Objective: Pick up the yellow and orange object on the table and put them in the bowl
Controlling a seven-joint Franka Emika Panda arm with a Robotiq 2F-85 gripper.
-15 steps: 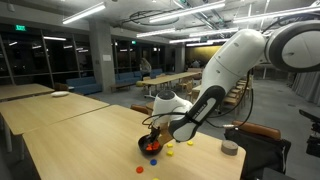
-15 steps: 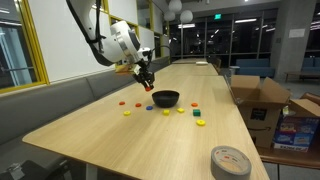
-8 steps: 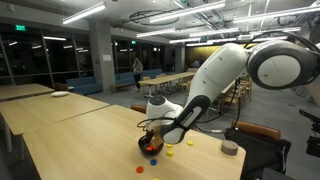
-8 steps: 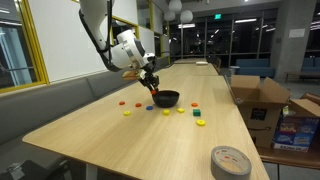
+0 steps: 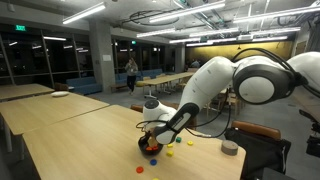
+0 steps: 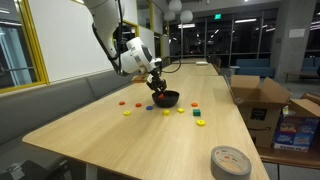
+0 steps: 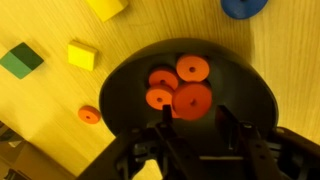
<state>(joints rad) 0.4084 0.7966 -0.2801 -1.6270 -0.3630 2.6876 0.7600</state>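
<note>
White Franka arm bends low over a pale, wood-grain table, its dark fingers spread apart and gripping nothing, just above the round, matt black bowl. The wrist view looks straight down into the bowl, where four flat orange discs lie bunched on its floor, touching or overlapping; one exterior view gives only a reddish speck there. On the table just outside the rim, the same view picks out a square-edged yellow block, a green block beside it, a lone orange disc and a blue disc cut by the upper edge. In an exterior view the shallow bowl sits near the table's middle with small coloured pieces scattered around it; a grey tape roll lies well apart at the near end, and cardboard boxes stand beyond the table's edge. In an exterior view, similar wooden tables stretch back into the dim hall
</note>
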